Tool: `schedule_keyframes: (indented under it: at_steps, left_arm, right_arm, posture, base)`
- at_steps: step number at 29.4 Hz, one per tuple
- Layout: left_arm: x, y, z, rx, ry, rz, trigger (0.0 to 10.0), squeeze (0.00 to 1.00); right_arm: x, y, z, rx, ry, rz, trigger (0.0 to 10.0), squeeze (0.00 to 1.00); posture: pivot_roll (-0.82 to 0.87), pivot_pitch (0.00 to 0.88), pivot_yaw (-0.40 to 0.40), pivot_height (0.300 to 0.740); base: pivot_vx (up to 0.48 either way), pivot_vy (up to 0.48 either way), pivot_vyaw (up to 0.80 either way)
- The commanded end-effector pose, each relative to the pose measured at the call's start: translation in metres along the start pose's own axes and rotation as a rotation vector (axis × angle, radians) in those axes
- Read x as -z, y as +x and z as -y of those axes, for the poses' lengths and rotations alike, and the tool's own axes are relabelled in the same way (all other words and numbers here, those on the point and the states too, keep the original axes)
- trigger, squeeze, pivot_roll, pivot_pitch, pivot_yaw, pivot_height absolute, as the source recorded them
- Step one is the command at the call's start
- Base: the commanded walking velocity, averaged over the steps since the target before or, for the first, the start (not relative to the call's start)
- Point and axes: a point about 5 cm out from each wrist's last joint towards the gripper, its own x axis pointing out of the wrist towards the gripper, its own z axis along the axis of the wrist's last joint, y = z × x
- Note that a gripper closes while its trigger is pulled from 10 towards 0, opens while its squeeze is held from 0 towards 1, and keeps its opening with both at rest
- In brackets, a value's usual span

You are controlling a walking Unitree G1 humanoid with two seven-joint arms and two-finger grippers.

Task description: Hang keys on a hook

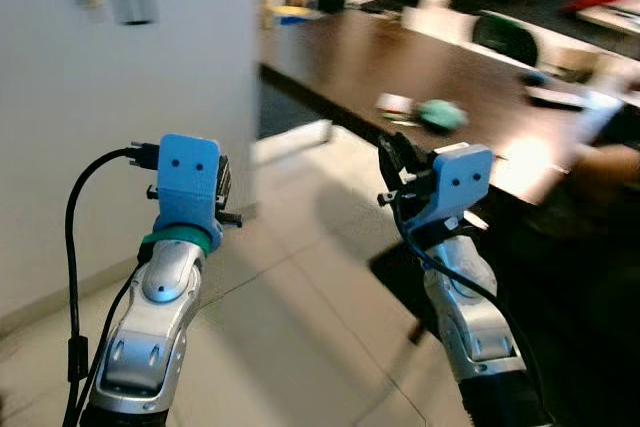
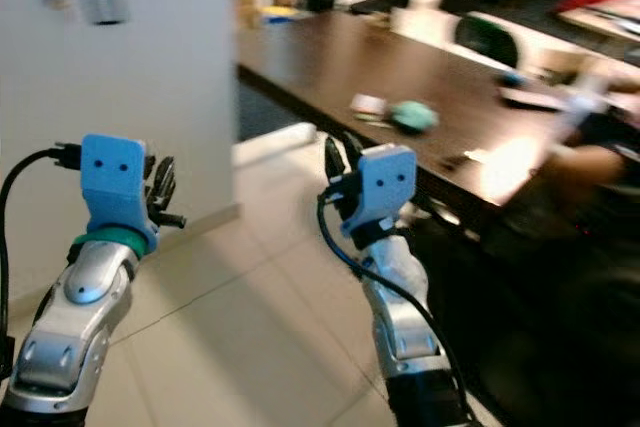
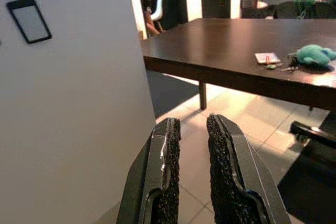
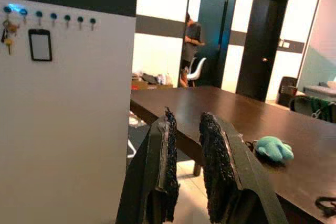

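A small bunch of keys (image 3: 278, 67) lies on the dark wooden table (image 3: 220, 40), between a white card (image 3: 267, 57) and a teal plush toy (image 3: 314, 54). A row of blue hooks (image 4: 52, 17) runs along the white wall (image 1: 120, 127) on my left. Another set of keys (image 4: 6, 34) hangs from the hook at one end of that row. Both arms are raised in front of me, short of the table. My left gripper (image 3: 192, 121) and my right gripper (image 4: 187, 115) are each open by a narrow gap, with nothing between the fingers.
A black-framed rectangle (image 4: 40, 44) hangs under the hooks. Light floor tiles (image 1: 300, 327) lie between wall and table. A dark chair base (image 3: 312, 132) stands under the table edge. A person (image 4: 191, 40) stands in a far doorway, and a blurred arm (image 1: 600, 162) rests at the table's right end.
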Motion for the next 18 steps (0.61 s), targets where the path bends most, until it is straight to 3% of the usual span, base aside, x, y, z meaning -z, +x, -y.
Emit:
schedule_keyframes:
  at_steps: [1,14,18]
  left_arm:
    - [0.0040,0.0003,0.0008,0.011,0.011,-0.015,10.0,0.00]
    - [0.0013,0.0012,0.0014,0.026,0.043,0.019,10.0,0.00]
    - [0.0036,-0.0003,0.0060,0.052,0.069,0.022,10.0,0.00]
  right_arm:
    - [0.0030,-0.0003,-0.0040,-0.015,0.005,-0.012,10.0,0.00]
    - [0.0034,0.0007,-0.0049,-0.016,0.007,-0.010,10.0,0.00]
    - [0.0050,0.0007,-0.0054,-0.018,0.007,-0.013,10.0,0.00]
  posture:
    - [0.08,0.079,0.038,0.740]
    - [0.08,0.078,0.038,0.740]
    - [0.08,0.069,0.039,0.740]
  base:
    - [0.000,0.000,-0.80]
    - [0.000,0.000,-0.80]
    - [0.472,0.000,-0.80]
